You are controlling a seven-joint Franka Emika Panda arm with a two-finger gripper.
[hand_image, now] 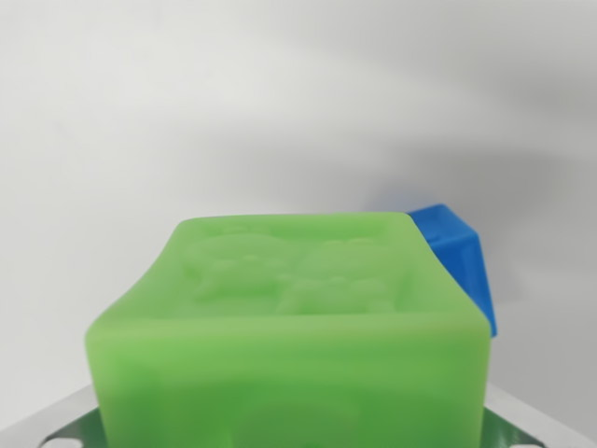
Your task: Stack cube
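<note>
Across the upper half of the frame you see only a pale, plain surface (280,93), crossed by soft grey shadows toward the upper right; nothing in it tells you whether it is a table or a backdrop.

Filling the lower centre is the green cube (289,355), seen very close, its top face carrying a faint raised relief you cannot read. It sits square to the camera and hides most of what lies beneath it.

At the lower corners, left and right, you see slivers of metal (56,420), most likely the gripper (289,434) parts flanking the green cube. The fingertips themselves are hidden, so you cannot tell whether the jaws are clamped on the cube, merely beside it, or apart.

At the right, just behind the green cube's upper right corner, a blue cube (462,257) shows one tilted corner; whether the two touch you cannot say.

Judged from this view alone, the stack is not yet made: the blue cube stands beside and behind the green, not under or on it. If the green cube is in hand, carrying it over the blue and setting it down remain.
</note>
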